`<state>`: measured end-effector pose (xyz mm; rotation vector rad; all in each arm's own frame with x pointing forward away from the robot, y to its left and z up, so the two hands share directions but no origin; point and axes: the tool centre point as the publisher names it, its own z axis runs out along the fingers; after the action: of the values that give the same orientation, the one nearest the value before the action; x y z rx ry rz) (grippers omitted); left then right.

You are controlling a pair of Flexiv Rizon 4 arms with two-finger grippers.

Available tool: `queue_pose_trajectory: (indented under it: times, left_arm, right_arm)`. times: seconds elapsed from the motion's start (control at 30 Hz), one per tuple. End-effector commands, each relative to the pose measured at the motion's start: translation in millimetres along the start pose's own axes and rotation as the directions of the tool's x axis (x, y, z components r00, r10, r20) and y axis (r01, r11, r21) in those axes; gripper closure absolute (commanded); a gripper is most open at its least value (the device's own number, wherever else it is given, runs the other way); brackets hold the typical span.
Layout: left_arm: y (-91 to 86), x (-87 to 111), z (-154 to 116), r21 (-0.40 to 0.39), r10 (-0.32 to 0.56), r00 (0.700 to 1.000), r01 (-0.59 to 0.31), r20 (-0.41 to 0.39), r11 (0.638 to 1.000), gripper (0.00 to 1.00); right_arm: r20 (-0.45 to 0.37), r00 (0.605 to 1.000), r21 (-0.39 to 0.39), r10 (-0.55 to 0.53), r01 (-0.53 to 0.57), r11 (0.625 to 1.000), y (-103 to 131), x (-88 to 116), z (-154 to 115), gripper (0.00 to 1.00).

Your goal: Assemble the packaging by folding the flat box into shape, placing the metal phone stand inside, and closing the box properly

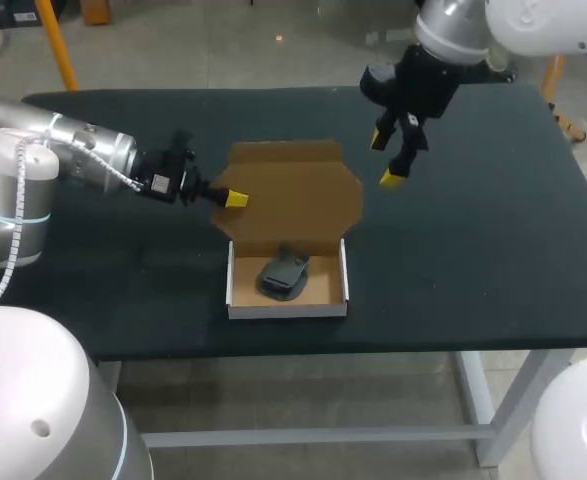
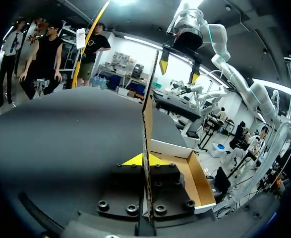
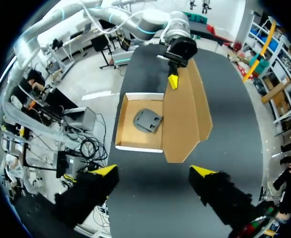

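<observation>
The brown cardboard box (image 1: pixel 235 290) is folded, the dark grey metal phone stand (image 1: pixel 285 273) inside; its lid (image 1: pixel 298 200) is not yet closed. The left gripper (image 1: pixel 235 199) pinches that lid; the right gripper (image 1: pixel 385 159) hangs spread, empty.

There is one big table (image 1: pixel 493 260). Its top is flat and black, and it is long from side to side. Its front edge is straight. Under that edge, at about 5 o'clock, stands a pale metal leg (image 1: pixel 476 410). A pale bar (image 1: pixel 313 436) runs low down at 6 o'clock.
</observation>
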<state>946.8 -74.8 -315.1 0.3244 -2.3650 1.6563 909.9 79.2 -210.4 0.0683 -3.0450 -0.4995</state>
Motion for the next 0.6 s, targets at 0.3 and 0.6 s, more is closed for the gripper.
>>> queue_pose_trajectory:
  times: [0.3,0.6]
  left_arm:
    - [2.5,10.2,-2.7,0.003,0.103,0.995,-0.103,-0.008,0.995,1.00]
    - [3.6,12.1,-2.6,-0.002,0.116,0.993,-0.116,-0.008,0.993,1.00]
  right_arm:
    - [-0.002,1.000,0.004,-0.003,0.003,1.000,3.2,1.0,-3.3,0.00]
    - [0.005,1.000,0.001,-0.012,0.012,1.000,7.7,2.5,-9.8,0.00]
